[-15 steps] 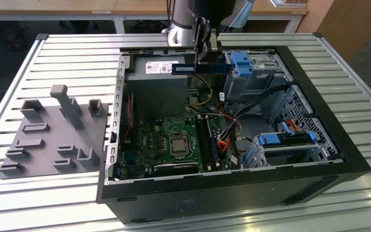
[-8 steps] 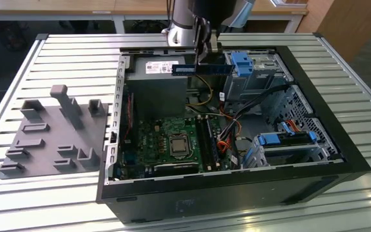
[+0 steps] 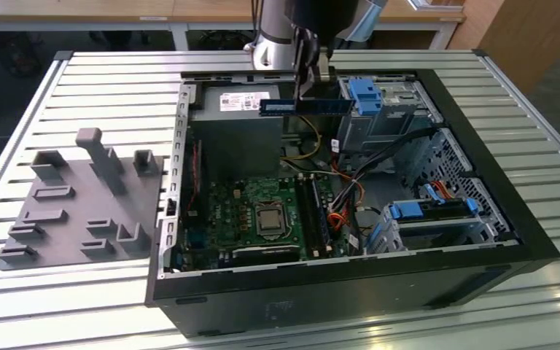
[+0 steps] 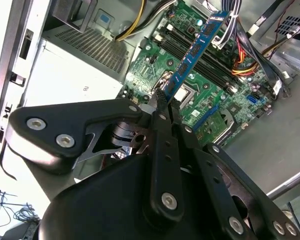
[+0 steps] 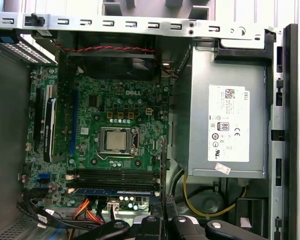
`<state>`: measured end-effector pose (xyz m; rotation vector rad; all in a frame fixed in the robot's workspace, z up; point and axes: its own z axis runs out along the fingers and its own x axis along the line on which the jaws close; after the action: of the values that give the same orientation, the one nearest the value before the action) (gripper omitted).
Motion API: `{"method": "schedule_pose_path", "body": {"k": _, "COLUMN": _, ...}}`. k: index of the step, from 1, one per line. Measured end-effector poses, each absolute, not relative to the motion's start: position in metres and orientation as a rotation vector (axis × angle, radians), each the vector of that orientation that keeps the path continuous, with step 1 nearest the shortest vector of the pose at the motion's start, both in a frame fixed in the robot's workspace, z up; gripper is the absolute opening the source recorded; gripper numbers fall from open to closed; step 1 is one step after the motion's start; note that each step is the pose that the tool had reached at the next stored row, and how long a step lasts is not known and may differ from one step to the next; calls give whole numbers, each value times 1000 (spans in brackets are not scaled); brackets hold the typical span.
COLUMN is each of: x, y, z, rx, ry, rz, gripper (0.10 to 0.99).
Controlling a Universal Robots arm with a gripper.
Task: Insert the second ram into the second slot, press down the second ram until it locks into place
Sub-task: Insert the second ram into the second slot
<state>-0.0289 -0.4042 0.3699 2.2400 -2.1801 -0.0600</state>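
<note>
Jaws: the gripper [image 4: 162,102] is closed on the ram [image 4: 192,52].
Ram: it hangs level over the case [image 3: 513,219], well above the board [image 5: 115,115] and apart from the slots [image 5: 115,176].
Misalignment: if it comes down off the slot line, its edge probably lands on a slot wall or the board (a thin target).
Cables: the orange bundle [image 5: 90,207] lies near the slots' end and could snag the ram.
Tilt: in so narrow a pinch the ram may rock under pressure, so that one end locks alone.
</note>
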Motion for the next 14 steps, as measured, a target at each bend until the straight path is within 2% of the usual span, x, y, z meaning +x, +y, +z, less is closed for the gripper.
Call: {"method": "schedule_pose_path", "body": {"k": 14, "x": -29, "y": -410, "z": 370, "rx": 2240, "ry": -2180, "rz": -60, "gripper": 137}}
